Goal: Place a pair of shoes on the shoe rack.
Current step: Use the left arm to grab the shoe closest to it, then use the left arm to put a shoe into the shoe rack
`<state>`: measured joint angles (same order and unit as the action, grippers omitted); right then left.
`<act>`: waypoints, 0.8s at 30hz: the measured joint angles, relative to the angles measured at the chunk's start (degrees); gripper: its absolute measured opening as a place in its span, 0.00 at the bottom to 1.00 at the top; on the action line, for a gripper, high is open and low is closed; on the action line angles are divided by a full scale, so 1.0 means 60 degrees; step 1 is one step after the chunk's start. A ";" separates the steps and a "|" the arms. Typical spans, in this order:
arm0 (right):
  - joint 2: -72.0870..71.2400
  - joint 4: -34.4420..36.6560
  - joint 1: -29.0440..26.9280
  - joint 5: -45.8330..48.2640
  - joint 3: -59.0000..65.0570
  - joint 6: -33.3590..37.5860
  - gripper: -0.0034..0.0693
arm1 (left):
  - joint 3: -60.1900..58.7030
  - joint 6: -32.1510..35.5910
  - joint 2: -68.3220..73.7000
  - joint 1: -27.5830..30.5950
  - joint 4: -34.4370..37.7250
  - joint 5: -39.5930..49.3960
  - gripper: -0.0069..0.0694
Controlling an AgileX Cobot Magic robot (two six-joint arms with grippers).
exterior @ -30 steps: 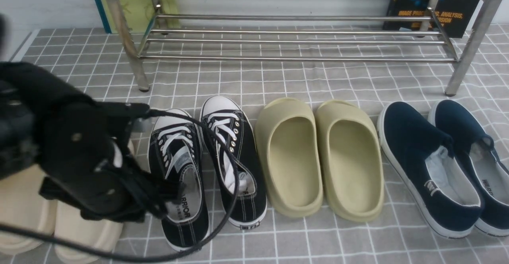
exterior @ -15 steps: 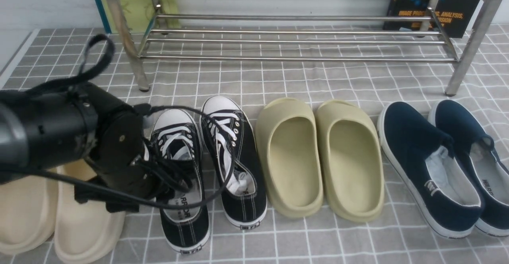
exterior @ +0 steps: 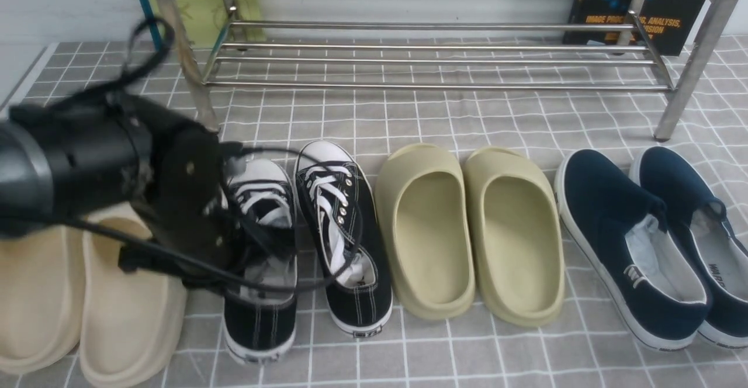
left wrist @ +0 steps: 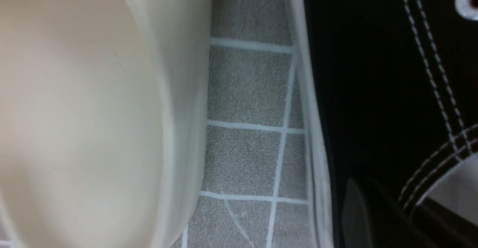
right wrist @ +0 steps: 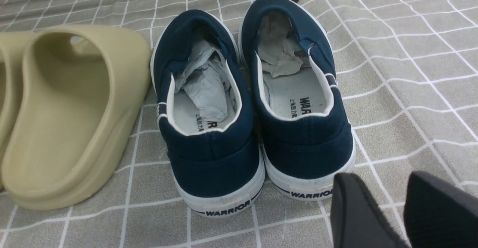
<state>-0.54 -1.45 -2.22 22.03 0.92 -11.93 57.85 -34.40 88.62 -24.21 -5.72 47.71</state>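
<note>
Pair of shoes [exterior: 318, 201] in front of the shoe rack [exterior: 432, 86]

The left gripper [exterior: 254, 253] is clamped on the collar of the left sneaker [exterior: 263, 201]. Both sneakers lie before the rack's left end, toes toward it. The right gripper [right wrist: 388, 194], fingers apart and empty, hovers behind the navy slip-ons [right wrist: 209, 143], before the rack's right end.

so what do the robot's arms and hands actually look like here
The left arm is a thick black cylinder with a grey band and a flat black end plate dotted with small screws; thin black cables loop around it. The right hand shows two matte black fingers with rounded tips. No markings are visible.
</note>
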 joint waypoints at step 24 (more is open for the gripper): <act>0.0000 0.0000 0.0000 0.0000 0.0000 0.0000 0.38 | 0.8769 0.2891 0.4451 0.2169 0.2526 0.2037 0.07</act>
<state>-0.54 -1.45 -2.22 22.03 0.92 -11.93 110.47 -17.05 115.32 -11.20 9.43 59.93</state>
